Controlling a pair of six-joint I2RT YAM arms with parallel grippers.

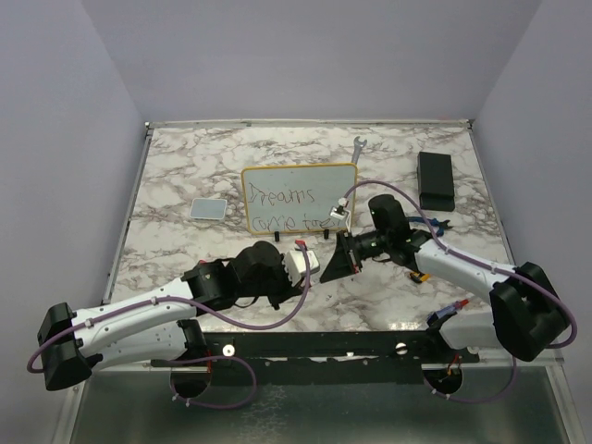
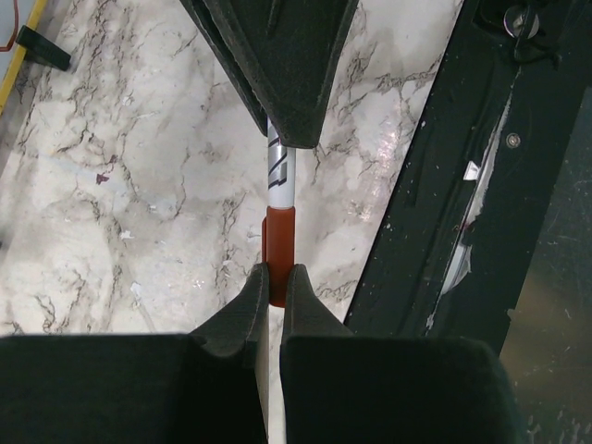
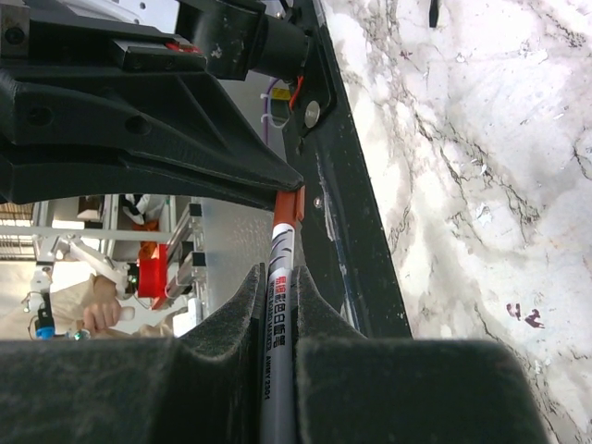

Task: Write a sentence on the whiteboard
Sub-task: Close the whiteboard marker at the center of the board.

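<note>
On the far middle of the marble-patterned worktop (image 1: 185,166) you have the small whiteboard with the yellow-orange rounded frame (image 1: 299,197), resting on its small black feet. The dark handwritten sentence (image 1: 287,209) crosses it in two lines, reading roughly "Dreams come true". Just in front of the board, both your arms meet on one marker pen with a pale barrel (image 2: 277,176) and a red cap (image 2: 279,231). Your left fingers (image 2: 245,310) are pinched tight on the capped end, and your right fingers (image 3: 242,305) are clamped around the barrel. A small grey square pad (image 1: 208,209) lies left of the board. A silver wrench (image 1: 359,146) lies beyond its right corner, and a black rectangular box (image 1: 436,180) sits farther right.
</note>
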